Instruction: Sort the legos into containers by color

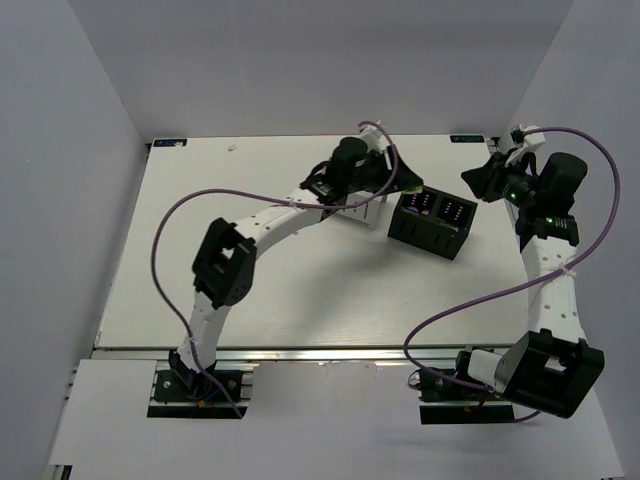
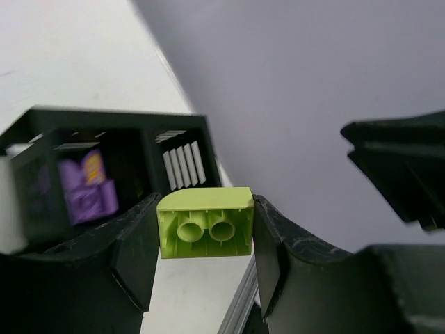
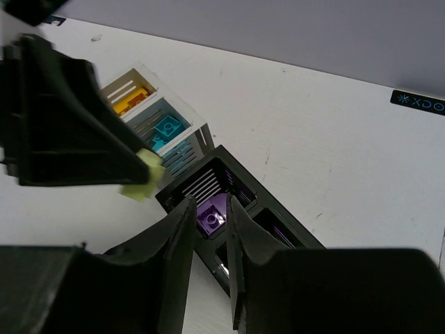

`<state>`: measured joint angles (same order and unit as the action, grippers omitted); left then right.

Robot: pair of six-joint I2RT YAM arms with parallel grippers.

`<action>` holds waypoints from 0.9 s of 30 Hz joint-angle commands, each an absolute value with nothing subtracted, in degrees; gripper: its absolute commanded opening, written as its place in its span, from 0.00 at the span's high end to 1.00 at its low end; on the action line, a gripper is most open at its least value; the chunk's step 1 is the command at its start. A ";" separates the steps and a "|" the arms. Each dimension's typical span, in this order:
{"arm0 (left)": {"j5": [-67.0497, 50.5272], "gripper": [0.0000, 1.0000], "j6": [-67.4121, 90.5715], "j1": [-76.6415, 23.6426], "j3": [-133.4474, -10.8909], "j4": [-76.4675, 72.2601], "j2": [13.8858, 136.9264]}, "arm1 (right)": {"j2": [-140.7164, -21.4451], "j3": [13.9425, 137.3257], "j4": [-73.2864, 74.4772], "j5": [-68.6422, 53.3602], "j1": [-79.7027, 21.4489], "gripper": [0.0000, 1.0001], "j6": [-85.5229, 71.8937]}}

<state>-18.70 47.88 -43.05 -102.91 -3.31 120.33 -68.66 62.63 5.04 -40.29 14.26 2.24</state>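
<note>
My left gripper (image 2: pixel 205 233) is shut on a lime green lego (image 2: pixel 205 223), gripped by its two sides with the hollow underside facing the camera. It hangs above the gap between the white container (image 1: pixel 362 214) and the black container (image 1: pixel 432 222). The black container (image 2: pixel 104 115) holds purple legos (image 2: pixel 87 188). My right gripper (image 3: pixel 211 205) hovers over the black container (image 3: pixel 274 202), jaws a narrow gap apart and empty. A purple lego (image 3: pixel 212 217) lies in the compartment below. An orange lego (image 3: pixel 132 101) and a cyan lego (image 3: pixel 169 126) lie in the white container (image 3: pixel 198 132).
The left arm (image 1: pixel 270 225) arcs across the table and covers part of the white container. The two grippers are close together over the back right of the table (image 1: pixel 250 300). Purple cables loop beside both arms. White walls enclose the table on three sides.
</note>
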 commanded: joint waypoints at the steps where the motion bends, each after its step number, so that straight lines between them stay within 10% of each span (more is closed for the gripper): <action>1: -20.48 0.76 47.03 -46.31 -116.51 -0.36 125.49 | -66.53 64.34 5.19 -41.22 14.76 0.70 1.14; 27: -12.13 0.69 38.76 -51.94 -134.64 3.34 143.35 | -66.45 65.39 5.54 -43.07 16.88 0.69 -0.79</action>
